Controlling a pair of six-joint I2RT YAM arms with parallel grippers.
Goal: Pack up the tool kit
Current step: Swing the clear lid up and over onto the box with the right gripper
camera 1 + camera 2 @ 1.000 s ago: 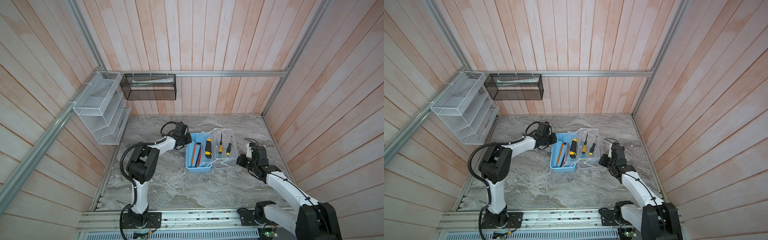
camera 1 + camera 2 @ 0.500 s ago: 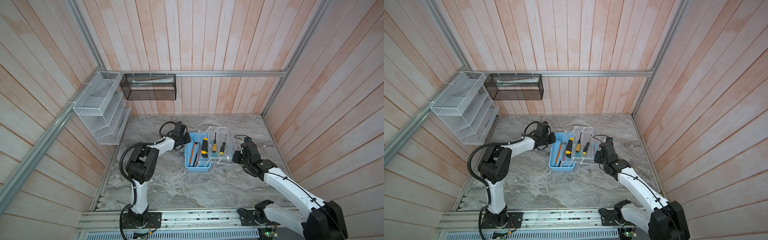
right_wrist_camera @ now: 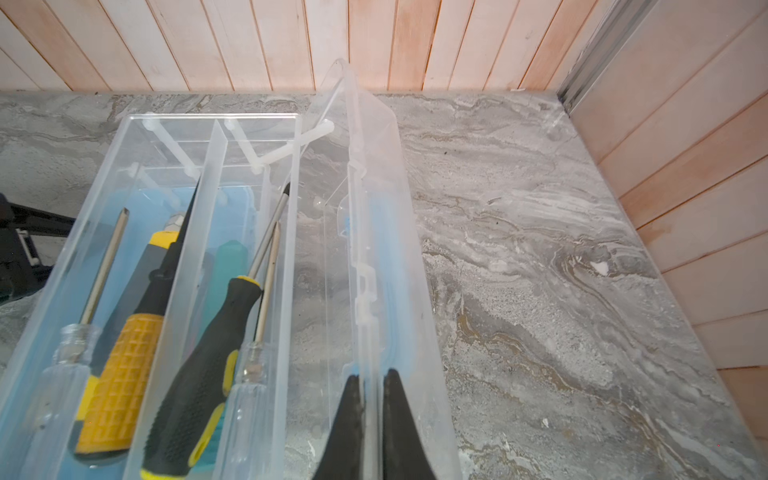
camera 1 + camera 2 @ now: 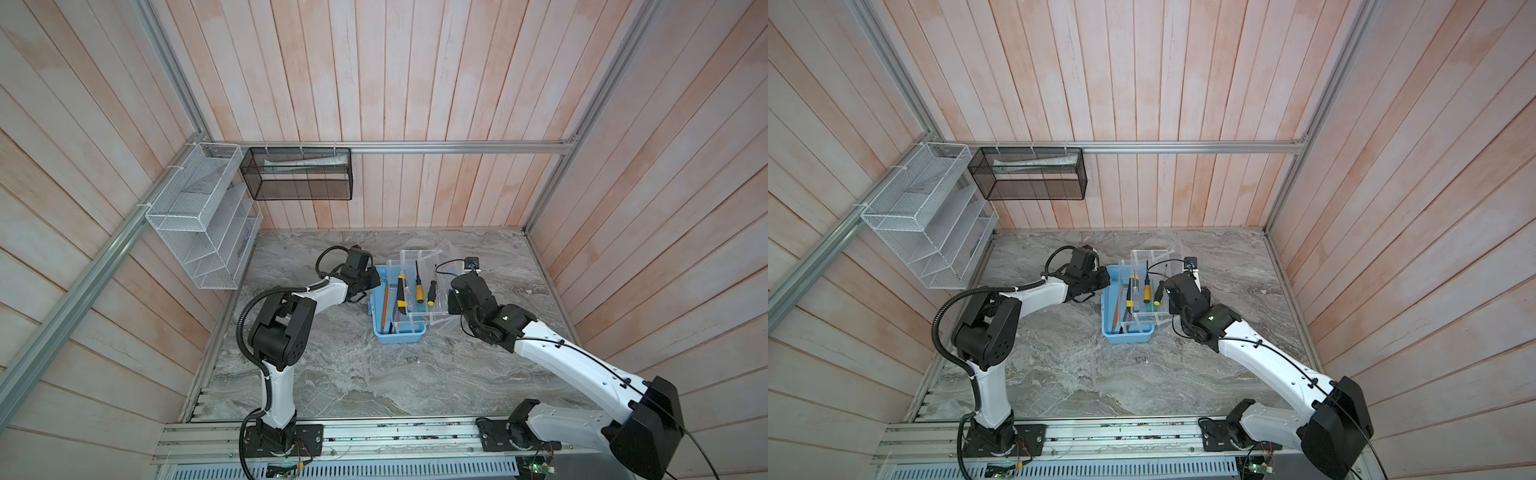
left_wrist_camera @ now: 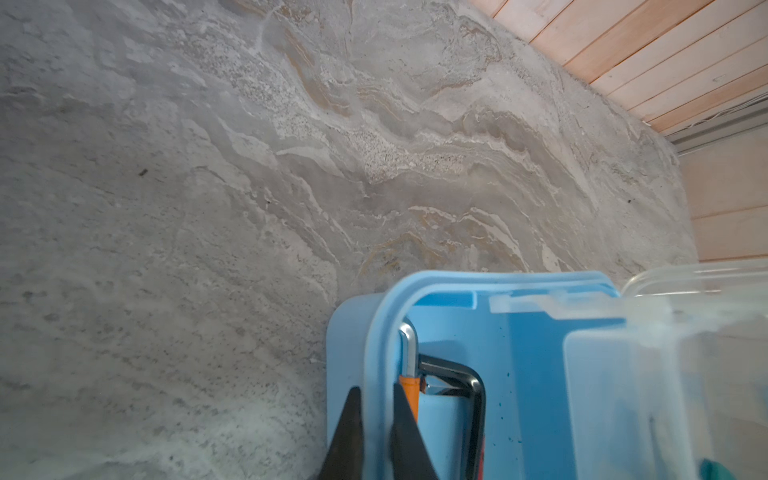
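The left arm (image 4: 324, 293) folds sharply at the elbow and reaches low and forward, its left end effector (image 5: 377, 424) pinched tight on the rim of the tool kit (image 5: 457, 280). The right arm (image 4: 561, 353) stretches out long from its base with the wrist bent down, its right end effector (image 3: 372, 415) clamped on the clear lid (image 3: 374, 166).

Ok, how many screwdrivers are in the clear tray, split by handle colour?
Clear-handled screwdrivers: 2
Yellow-handled screwdriver: 1
Black-and-yellow-handled screwdriver: 1
Total in the clear tray: 4
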